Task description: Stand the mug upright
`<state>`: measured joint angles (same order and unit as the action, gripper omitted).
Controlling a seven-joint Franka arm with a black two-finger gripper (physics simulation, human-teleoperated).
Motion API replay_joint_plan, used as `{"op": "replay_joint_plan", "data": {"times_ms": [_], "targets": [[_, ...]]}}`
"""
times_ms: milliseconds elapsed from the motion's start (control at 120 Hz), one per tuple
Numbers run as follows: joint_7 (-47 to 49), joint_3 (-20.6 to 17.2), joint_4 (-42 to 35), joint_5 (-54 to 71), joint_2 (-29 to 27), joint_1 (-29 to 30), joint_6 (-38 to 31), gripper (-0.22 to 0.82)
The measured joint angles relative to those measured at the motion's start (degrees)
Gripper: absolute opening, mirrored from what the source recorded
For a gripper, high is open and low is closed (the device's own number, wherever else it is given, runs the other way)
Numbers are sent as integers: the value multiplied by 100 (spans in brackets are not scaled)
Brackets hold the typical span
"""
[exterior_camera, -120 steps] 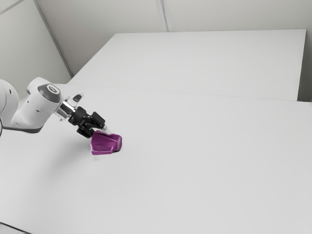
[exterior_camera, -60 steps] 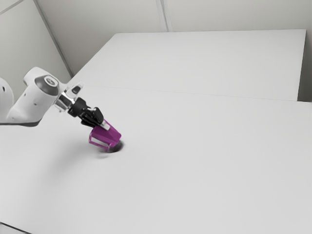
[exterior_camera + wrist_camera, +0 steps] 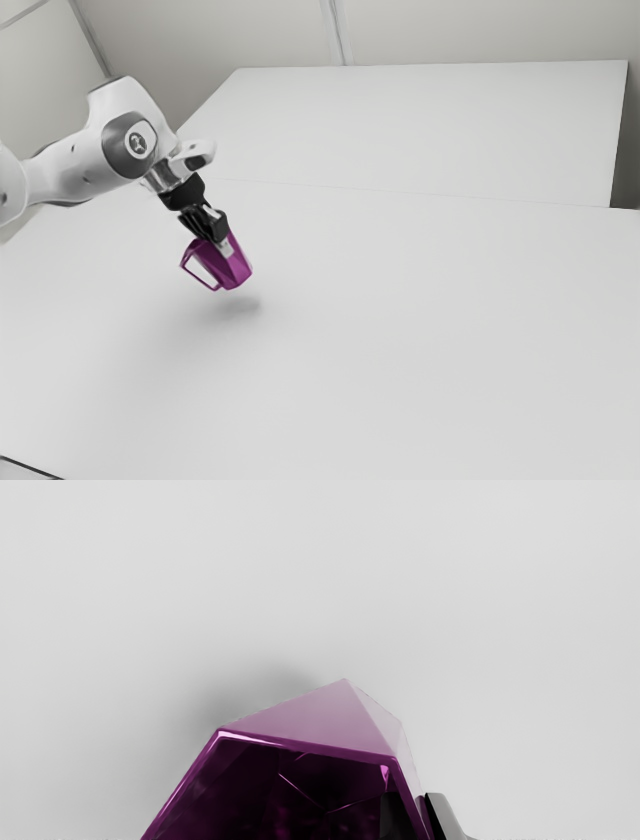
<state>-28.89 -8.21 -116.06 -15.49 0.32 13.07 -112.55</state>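
The purple mug point(image 3: 236, 270) hangs tilted above the table in the exterior view, its handle toward that view's left and a shadow below it. My gripper point(image 3: 222, 243) is at its upper end, shut on the mug's wall. In the wrist view the open mouth and dark inside of the mug point(image 3: 310, 790) face the camera. There, my gripper point(image 3: 419, 805) pinches the wall near the rim, one finger inside the mug and the other outside. The mug's base is hidden in the wrist view.
The white table point(image 3: 420, 340) extends beneath the mug and toward the exterior view's right. Behind it stands a large pale surface point(image 3: 420, 130), with room walls beyond.
The mug has gone from lying on the table to hanging in the air, tipped more steeply. My gripper has closed on its wall, risen and turned to point more downward.
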Motion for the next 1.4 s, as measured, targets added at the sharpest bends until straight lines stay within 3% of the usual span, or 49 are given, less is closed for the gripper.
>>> {"op": "replay_joint_plan", "data": {"times_ms": [217, 458, 675, 1292, 1400], "targets": [[724, 35, -531, 797, -608, -666, -121, -17], [1310, 24, -1419, 1156, -878, -843, -1177, -18], [1692, -20, -1755, 1228, -867, -930, -1887, -18], [2267, -14, -1958, 1441, -468, -951, -1883, -17], [2294, -22, -1964, 1421, -485, -987, -1888, -4]]}}
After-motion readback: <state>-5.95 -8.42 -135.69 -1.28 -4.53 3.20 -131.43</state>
